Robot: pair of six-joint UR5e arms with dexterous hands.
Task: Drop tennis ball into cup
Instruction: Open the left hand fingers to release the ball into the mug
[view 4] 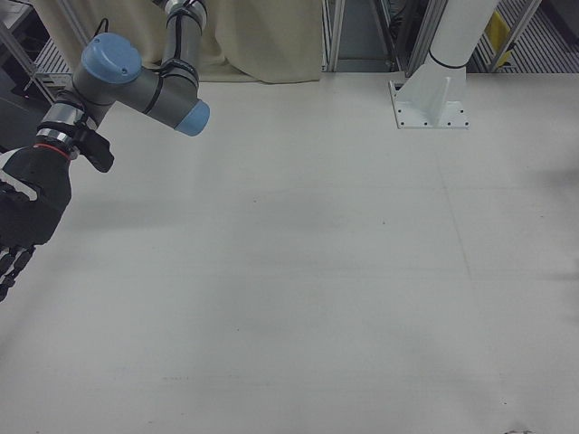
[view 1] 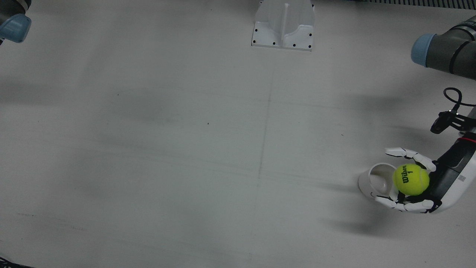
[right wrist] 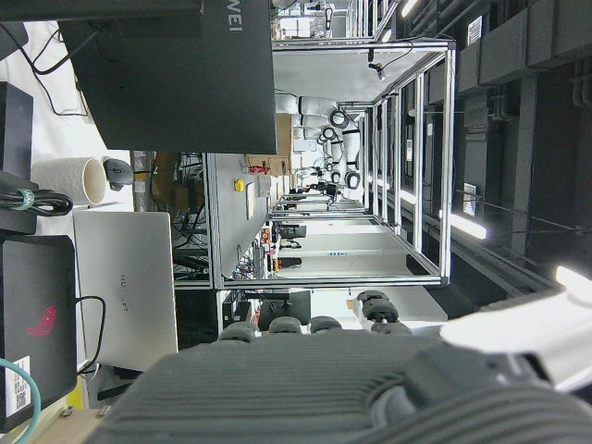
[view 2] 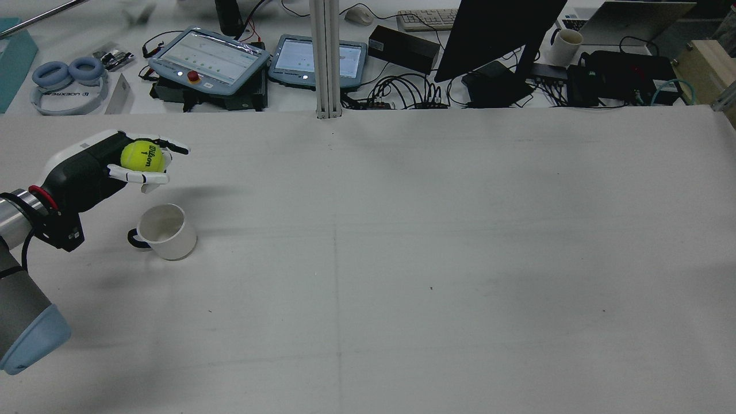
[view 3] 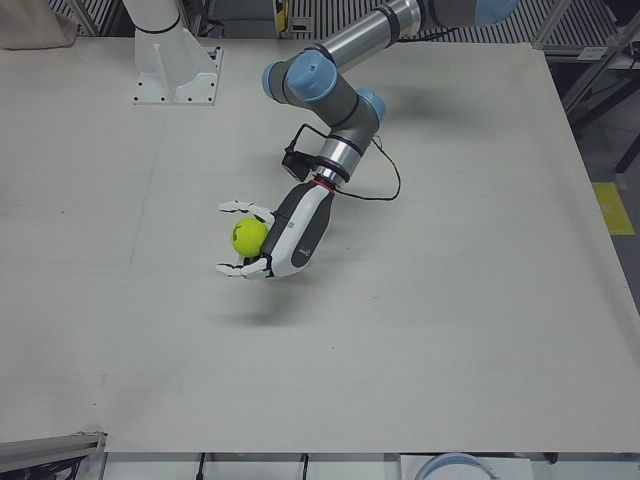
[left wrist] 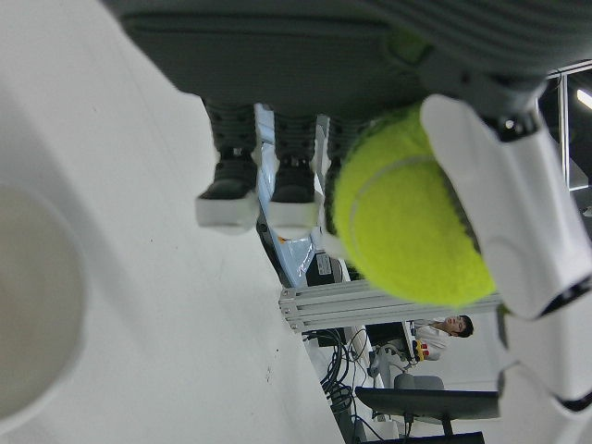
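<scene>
holding the tennis ball (view 1: 410,179) clamped, the left hand (view 1: 427,186) hangs above the cup (view 1: 377,181), whose mouth lies just fingertip-ward of the ball; right hand (view 4: 23,217) idle, fingers apart.

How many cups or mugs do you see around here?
2. A white cup stands upright on the robot's table, below the left hand holding the tennis ball. A second mug sits on the cluttered desk behind. Others may be hidden there.
</scene>
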